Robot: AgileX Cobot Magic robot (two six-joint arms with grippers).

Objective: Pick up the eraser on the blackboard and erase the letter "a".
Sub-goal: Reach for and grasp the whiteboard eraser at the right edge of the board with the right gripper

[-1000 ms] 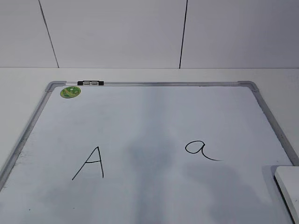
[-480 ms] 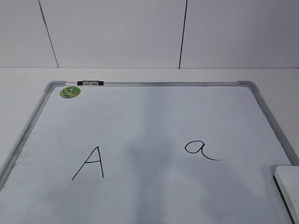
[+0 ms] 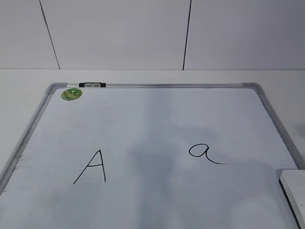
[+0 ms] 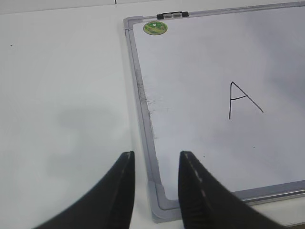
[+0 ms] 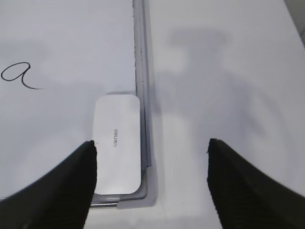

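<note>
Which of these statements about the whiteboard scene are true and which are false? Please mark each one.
1. The eraser lies on the blackboard in a near corner, by the frame. True.
2. The right gripper is shut on the eraser. False: its jaws stand wide open and hold nothing.
3. The letter "a" is already wiped away. False: it is whole.
4. The capital "A" stands on the left of the lowercase letter in the exterior view. True.
5. The green sticker is beside the eraser. False: it is in the far left corner.
</note>
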